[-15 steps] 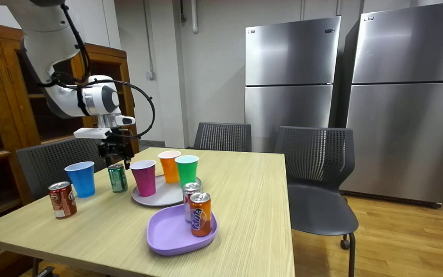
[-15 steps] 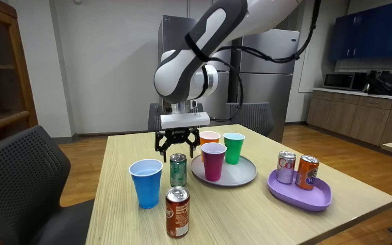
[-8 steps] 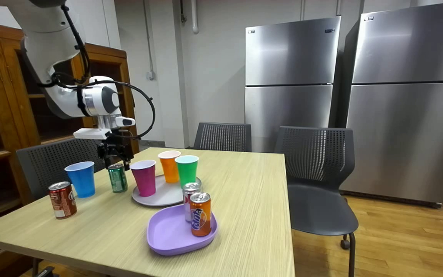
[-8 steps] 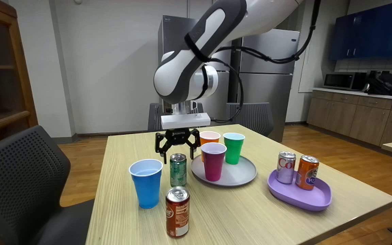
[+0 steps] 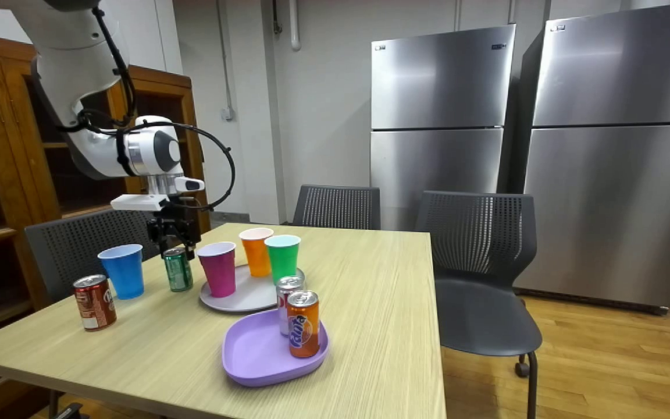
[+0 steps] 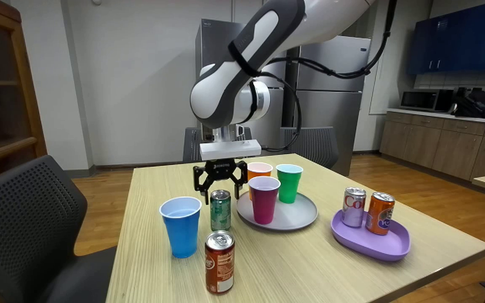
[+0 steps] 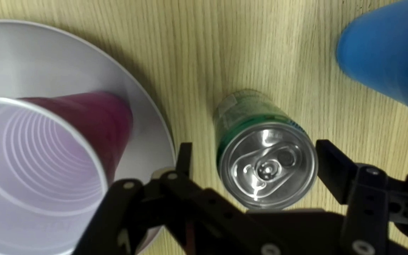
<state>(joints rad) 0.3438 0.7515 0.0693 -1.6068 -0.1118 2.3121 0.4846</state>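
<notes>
Gripper [image 6: 222, 198] is over the table [image 6: 301, 269], jaws apart, one to each side of the top of the green can [image 6: 220, 213], nothing clamped. Green can stands upright on the table, between the gray plate [image 6: 303, 214] and the blue cup [image 6: 182, 229], touching neither. Wrist view: the finger [image 7: 333, 170] on the blue cup's side is right at the can's rim, contact unclear; clear gap between the can and the other finger. Gray plate carries three upright cups: magenta cup [image 6: 264, 202] nearest the can, orange cup [image 6: 260, 169] and green cup [image 6: 289, 185] behind it in an exterior view. Brown-red can [image 6: 219, 265] stands upright in front of the green can there. Purple tray [image 6: 369, 248] is well apart from the gripper, with a silver can [image 6: 353, 210] and an orange Fanta can [image 5: 304, 326] upright in it, just beside each other. Dark chairs [image 5: 474, 233] stand at the table.
</notes>
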